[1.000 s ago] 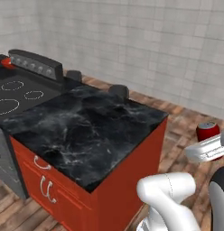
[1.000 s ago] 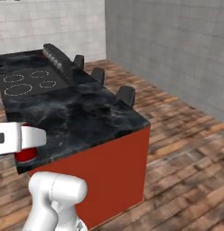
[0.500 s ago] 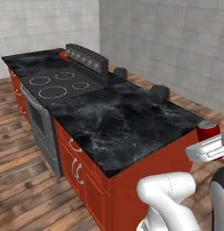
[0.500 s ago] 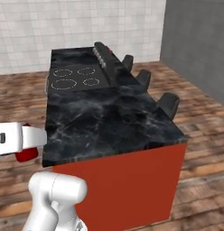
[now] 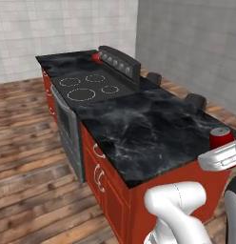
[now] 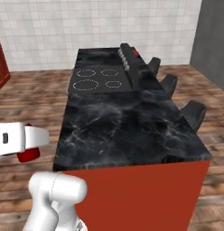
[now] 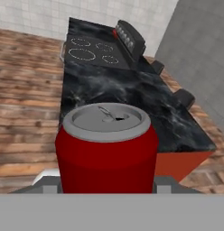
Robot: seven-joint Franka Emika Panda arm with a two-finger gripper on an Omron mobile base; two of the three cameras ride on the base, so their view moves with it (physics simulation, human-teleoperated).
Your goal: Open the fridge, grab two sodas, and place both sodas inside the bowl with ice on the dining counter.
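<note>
So my claw (image 7: 107, 187) is clamped on the red can (image 7: 107, 149) low on its sides, upright, off the near end of the counter (image 5: 143, 128), and it looks light, smooth and slippery, so squeezing mid-body seems safest.

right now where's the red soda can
The red soda can is upright in the gripper, held off the near end of the dining counter, not over it yet.
</note>
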